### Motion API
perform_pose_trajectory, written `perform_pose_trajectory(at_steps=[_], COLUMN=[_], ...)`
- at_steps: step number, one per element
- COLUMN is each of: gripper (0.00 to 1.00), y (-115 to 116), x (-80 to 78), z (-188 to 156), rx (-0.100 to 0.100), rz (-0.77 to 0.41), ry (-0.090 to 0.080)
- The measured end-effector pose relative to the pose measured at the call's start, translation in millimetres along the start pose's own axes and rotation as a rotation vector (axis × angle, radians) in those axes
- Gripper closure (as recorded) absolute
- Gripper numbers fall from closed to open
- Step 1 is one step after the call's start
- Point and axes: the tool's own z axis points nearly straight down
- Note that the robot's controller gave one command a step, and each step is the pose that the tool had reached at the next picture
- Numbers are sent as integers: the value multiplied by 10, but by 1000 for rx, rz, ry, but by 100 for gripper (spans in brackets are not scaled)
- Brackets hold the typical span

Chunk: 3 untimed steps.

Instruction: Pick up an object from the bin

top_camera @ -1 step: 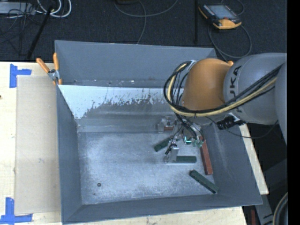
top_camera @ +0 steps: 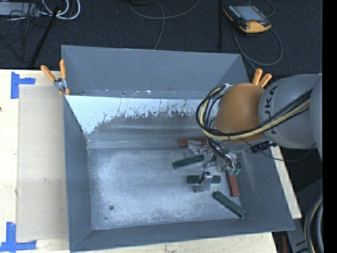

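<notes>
A small cluster of slim bars lies on the right half of the bin's floor, and the gripper is down in the middle of it. Closest to it on the left is a dark green bar, lying flat and slanting up toward the right, its right end reaching the gripper's metal parts. Just below the gripper is a short dark block, lying roughly level; the view does not show whether the gripper touches it. The tangle of metal and wiring at the tool's tip hides whether it is open or closed, and no bar can be seen to be held in it.

To the right of the gripper lies a reddish-brown bar, nearly upright in the view. Below that, a second dark green bar lies apart from the rest, slanting down to the right, near the foot of the bin's front slope. Above the gripper, near the foot of the back wall, a reddish-brown piece pokes out to the left, partly covered by the tool.

The orange cover on the wrist hangs over the cluster's upper right, with black and yellow cables looped round its left side. The rest of the grey metal bin shows a bare, scuffed floor to the left.
</notes>
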Motion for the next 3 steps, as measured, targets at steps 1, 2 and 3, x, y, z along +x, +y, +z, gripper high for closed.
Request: perform_pose_trajectory(at_steps=[1, 2, 3], gripper=[0, 0, 0], y=[6, 8, 8], x=[-5, -8, -10], z=[0, 0, 0], rx=[-1, -1, -1], rz=[2, 3, 4], ry=[-6, -6, -6])
